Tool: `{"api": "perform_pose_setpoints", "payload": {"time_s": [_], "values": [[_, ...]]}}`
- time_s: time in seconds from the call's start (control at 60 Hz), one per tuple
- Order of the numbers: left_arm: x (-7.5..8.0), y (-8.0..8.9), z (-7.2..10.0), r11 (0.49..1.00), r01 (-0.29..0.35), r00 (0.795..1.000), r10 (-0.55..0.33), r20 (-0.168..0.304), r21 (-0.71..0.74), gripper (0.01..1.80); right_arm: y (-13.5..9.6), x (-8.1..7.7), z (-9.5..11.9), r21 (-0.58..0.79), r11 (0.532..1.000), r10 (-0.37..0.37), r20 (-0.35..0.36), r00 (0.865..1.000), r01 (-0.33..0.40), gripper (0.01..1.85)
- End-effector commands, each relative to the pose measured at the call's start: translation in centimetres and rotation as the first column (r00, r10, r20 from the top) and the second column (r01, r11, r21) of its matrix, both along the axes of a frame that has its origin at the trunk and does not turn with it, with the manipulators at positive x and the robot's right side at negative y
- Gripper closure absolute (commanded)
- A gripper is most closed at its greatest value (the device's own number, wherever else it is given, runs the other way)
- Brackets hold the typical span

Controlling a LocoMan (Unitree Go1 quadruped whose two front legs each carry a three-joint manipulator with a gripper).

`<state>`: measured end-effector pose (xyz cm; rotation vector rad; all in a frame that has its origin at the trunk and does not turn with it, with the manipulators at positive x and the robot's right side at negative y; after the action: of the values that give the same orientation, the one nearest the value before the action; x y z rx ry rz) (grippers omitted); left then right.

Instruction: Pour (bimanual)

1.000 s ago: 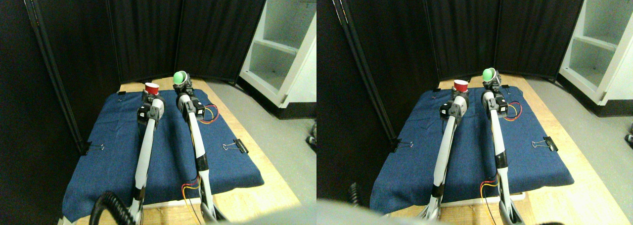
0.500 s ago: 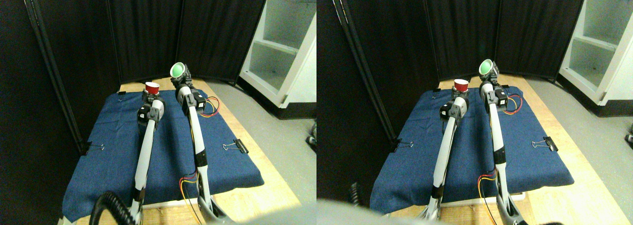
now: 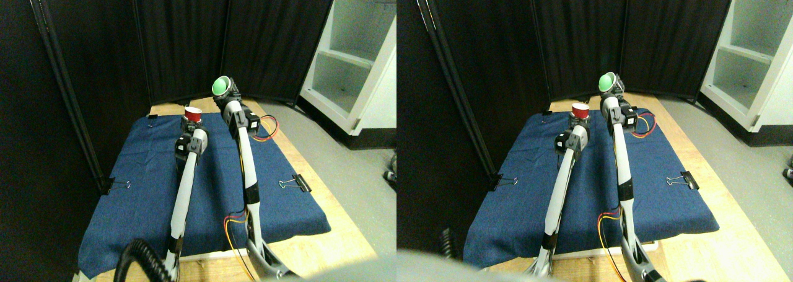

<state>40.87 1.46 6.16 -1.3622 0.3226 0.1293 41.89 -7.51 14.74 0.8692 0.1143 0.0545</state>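
On the blue cloth (image 3: 204, 189) covering the work surface, both manipulators extend forward from the bottom of the view. Left gripper (image 3: 191, 124) sits directly beneath the red cup (image 3: 193, 114), which stands upright at the tip of the left manipulator, open end up, near the far edge of the cloth. Right gripper (image 3: 227, 98) carries the green cup (image 3: 221, 85) raised higher than the red cup, to its right and slightly beyond it, with the two cups apart. Green cup orientation: tilted, its open mouth turned toward the camera and to the left, so that the green interior is visible. Jaw position cannot be determined for either gripper at this scale; each cup sits at its gripper tip, so a grasp appears likely but is not confirmed. Red and yellow wires (image 3: 267, 131) loop beside the right manipulator. Binder clips (image 3: 296, 183) fasten the cloth at its edges. White shelving (image 3: 359, 52) stands at the far right.
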Motion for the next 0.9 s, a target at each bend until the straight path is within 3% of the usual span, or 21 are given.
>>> {"api": "perform_pose_setpoints", "payload": {"time_s": [0.017, 0.1, 0.333, 0.517, 0.717, 0.767, 0.9], "values": [[-0.2, -0.4, 0.8, 1.000, -0.005, 1.000, 0.005, 0.028, -0.021, 1.48, 0.4, -0.1, 1.1, -0.014, 1.000, 0.011, 0.053, 0.999, -0.010, 1.53], [-0.4, -0.5, 1.0, 1.000, 0.009, 0.999, -0.008, 0.035, -0.025, 1.48, 0.6, 0.3, 0.9, -0.045, 0.999, 0.033, 0.056, 0.998, -0.031, 1.53], [-1.0, -0.7, 1.7, 0.999, 0.027, 0.999, -0.026, 0.032, -0.027, 1.48, 0.8, 0.3, 0.7, -0.052, 0.999, -0.006, 0.029, 1.000, 0.008, 1.53], [-0.8, -0.6, 1.1, 0.999, 0.020, 1.000, -0.020, 0.022, -0.030, 1.48, 1.1, 0.4, 0.9, -0.125, 0.989, 0.079, 0.025, 0.997, -0.075, 1.53], [-0.9, -0.9, 1.1, 0.999, 0.025, 1.000, -0.025, 0.015, -0.035, 1.48, 1.5, 0.3, 1.1, -0.179, 0.980, 0.093, 0.024, 0.995, -0.087, 1.53], [-1.0, -1.0, 1.2, 0.999, 0.019, 1.000, -0.019, 0.009, -0.042, 1.48, 1.8, 0.0, 1.2, -0.227, 0.972, 0.057, -0.011, 0.998, -0.058, 1.53], [-1.0, -1.0, 1.0, 0.999, 0.012, 1.000, -0.011, 0.008, -0.045, 1.48, 2.2, -0.3, 1.4, -0.248, 0.963, 0.104, -0.012, 0.995, -0.104, 1.53]]}}
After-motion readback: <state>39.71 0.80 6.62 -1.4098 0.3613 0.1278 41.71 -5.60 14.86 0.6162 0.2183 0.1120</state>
